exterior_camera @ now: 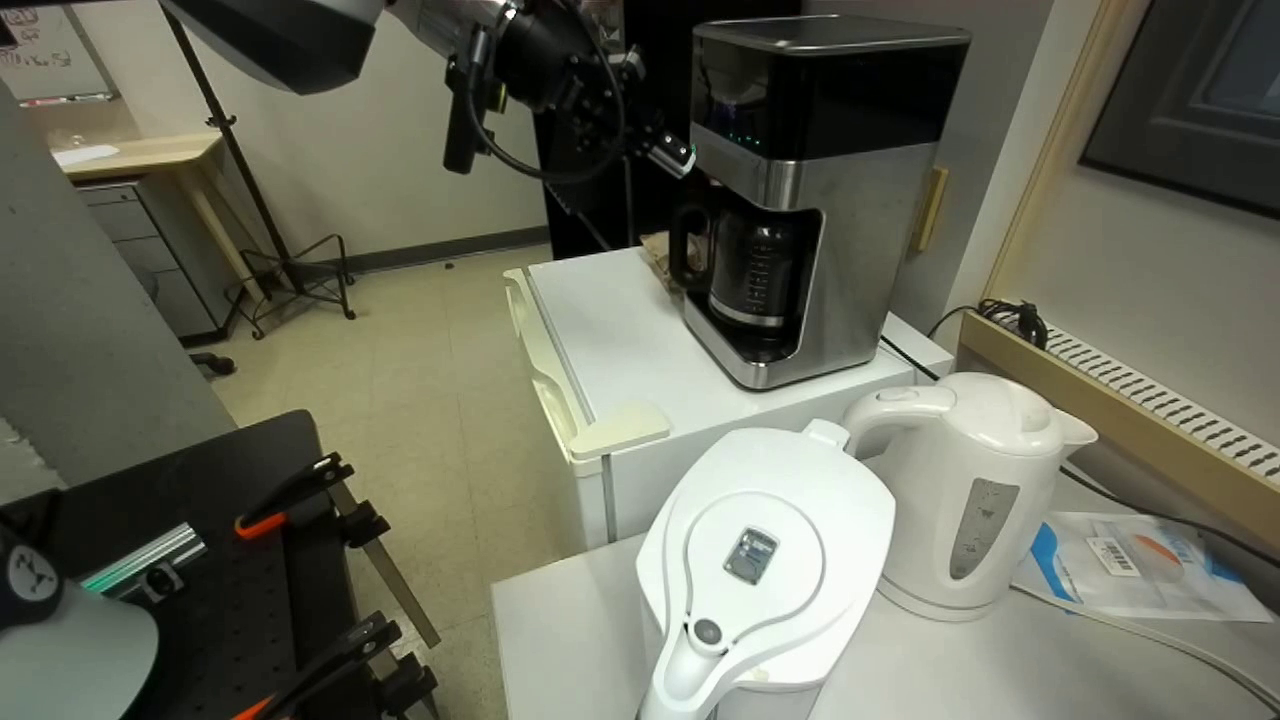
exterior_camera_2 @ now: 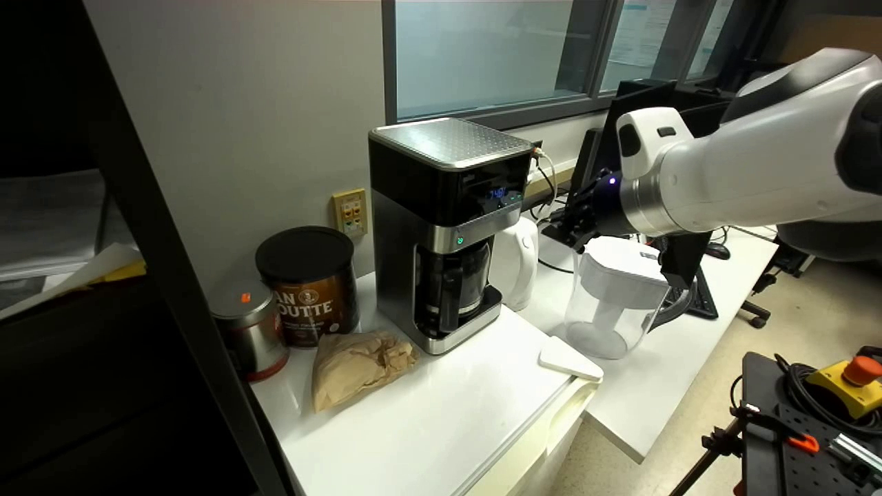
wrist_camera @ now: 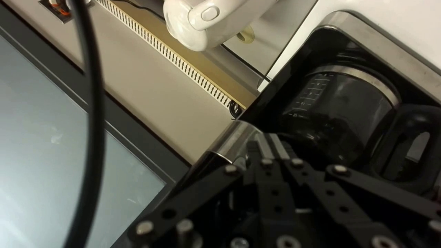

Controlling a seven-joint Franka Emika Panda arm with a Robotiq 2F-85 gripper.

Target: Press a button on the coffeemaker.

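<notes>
The coffeemaker (exterior_camera: 880, 230) is tall, black and silver, and stands upright on a white cabinet. In an exterior view (exterior_camera_2: 400, 255) its blue display (exterior_camera_2: 497, 193) is lit and a small green-lit button (exterior_camera_2: 460, 240) shows on its silver band. Its dark carafe (exterior_camera: 755, 270) sits in the recess. My gripper (exterior_camera: 678, 157) is at the front of the machine, near the silver band; contact cannot be told. In the wrist view the fingertips (wrist_camera: 268, 137) are together and empty, beside the silver band (wrist_camera: 234, 139), with the carafe (wrist_camera: 341, 117) at the right. My gripper also shows in an exterior view (exterior_camera_2: 561, 231).
The white filter jug (exterior_camera: 800, 480) and white kettle (exterior_camera: 930, 520) stand on the desk beside the coffeemaker. A paper bag (exterior_camera_2: 362, 365), a coffee can (exterior_camera_2: 306, 275) and a steel canister (exterior_camera_2: 248, 331) stand on its other side. A loose cable (wrist_camera: 93, 137) crosses the wrist view.
</notes>
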